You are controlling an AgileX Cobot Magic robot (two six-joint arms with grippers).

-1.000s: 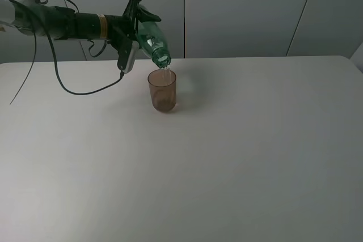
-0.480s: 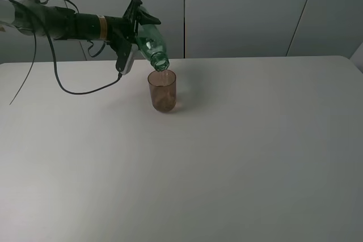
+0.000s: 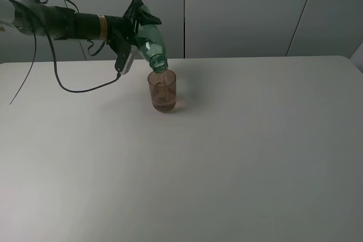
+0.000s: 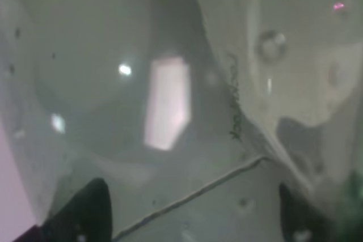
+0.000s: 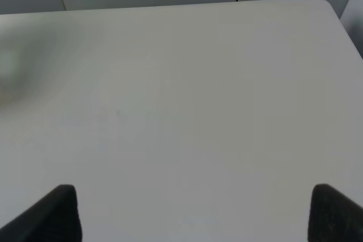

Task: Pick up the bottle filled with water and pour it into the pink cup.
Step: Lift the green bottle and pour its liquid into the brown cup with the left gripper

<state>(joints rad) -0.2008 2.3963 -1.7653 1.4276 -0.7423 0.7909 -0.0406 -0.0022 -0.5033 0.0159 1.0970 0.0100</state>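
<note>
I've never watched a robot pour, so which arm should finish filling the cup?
The left. Its claw grips the tilted bottle, mouth right above the pink cup; the right claw is not near either.

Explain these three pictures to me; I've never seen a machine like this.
It is a robot with two arms, each ending in a gripping tool. One camera looks down from high up; the other two sit on the wrists. On the white table stands a brownish-pink cup. The left tool is shut on a green bottle, tipped mouth-down over the cup, pouring water in. Its wrist camera sees only the bottle, up close. The right tool is open, empty, above the table.
</note>
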